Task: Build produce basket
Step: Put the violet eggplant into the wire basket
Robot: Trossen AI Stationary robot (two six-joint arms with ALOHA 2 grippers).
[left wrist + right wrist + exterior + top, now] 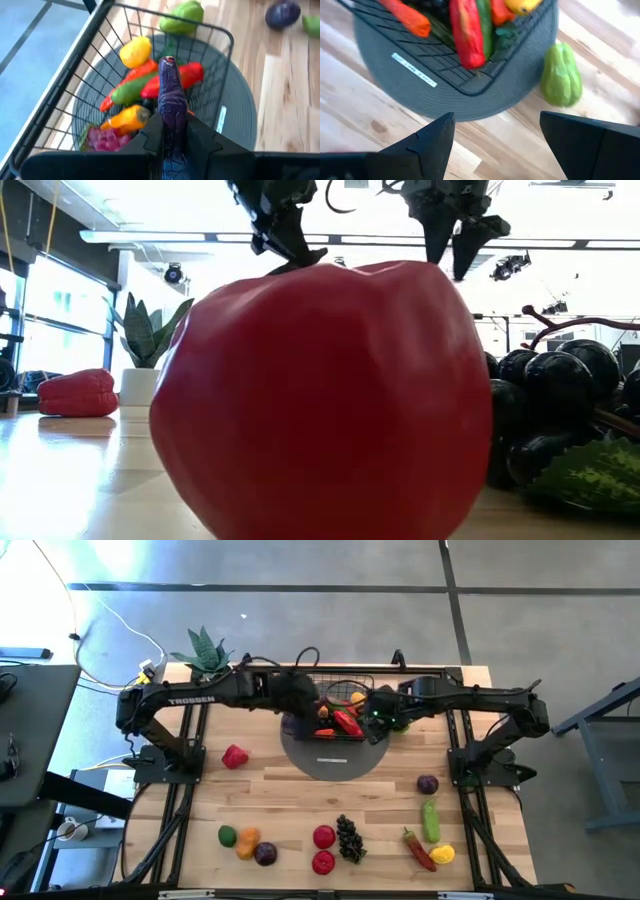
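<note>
The black wire basket (338,700) stands on a grey round disc (330,758) at the far middle of the table. It holds a yellow fruit (135,51), a red pepper (186,76), a cucumber (131,88), orange pieces and pink grapes (104,140). My left gripper (172,127) hangs over the basket's left side, shut on a purple eggplant (171,92). My right gripper (497,125) is open above the disc's right edge, near a green pepper (561,75) lying on the wood beside the disc. My left gripper pinches the purple eggplant between its two fingers at its rear part (173,131). The fingers come from above, slanting down, and lie along it. The eggplant's free end (167,62) sticks out past the fingertips over the produce in the basket, lifted clear.
More produce lies along the near half of the table: a red pepper (234,756) at left, red apples (323,837), dark grapes (349,838), a cucumber (430,820), a chili (418,848), a purple fruit (427,784). A spiky potted plant (205,650) stands at the far left corner.
</note>
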